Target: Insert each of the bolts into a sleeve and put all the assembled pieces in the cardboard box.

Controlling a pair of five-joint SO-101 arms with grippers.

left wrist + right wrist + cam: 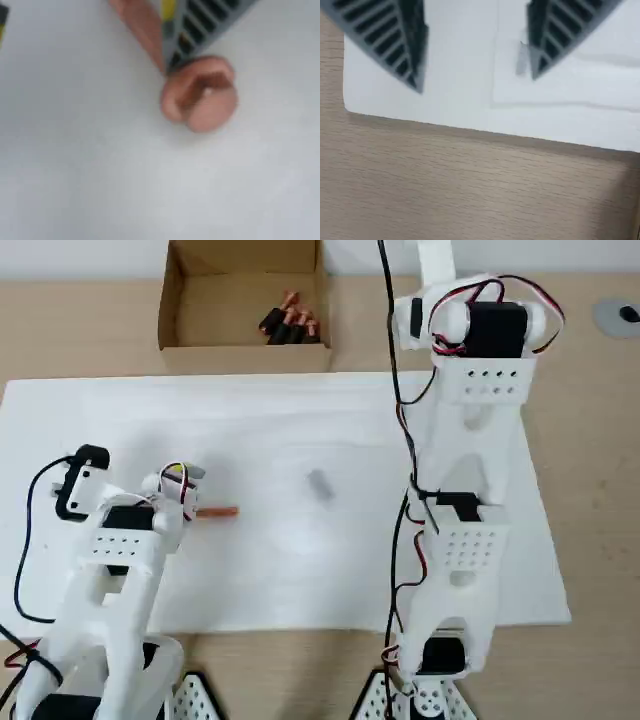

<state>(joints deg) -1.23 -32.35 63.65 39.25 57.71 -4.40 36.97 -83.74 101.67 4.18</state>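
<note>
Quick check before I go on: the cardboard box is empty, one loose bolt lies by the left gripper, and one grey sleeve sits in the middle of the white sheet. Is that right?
Not quite. The cardboard box is not empty: the high view shows a cluster of assembled pieces inside it. The rest stands: one loose bolt by the left gripper, and one grey sleeve in the middle of the white sheet.

A white sheet (300, 570) covers the light wooden table (590, 440).

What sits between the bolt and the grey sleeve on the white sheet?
Nothing: only bare white sheet between the bolt and the sleeve, per the high view.
</note>
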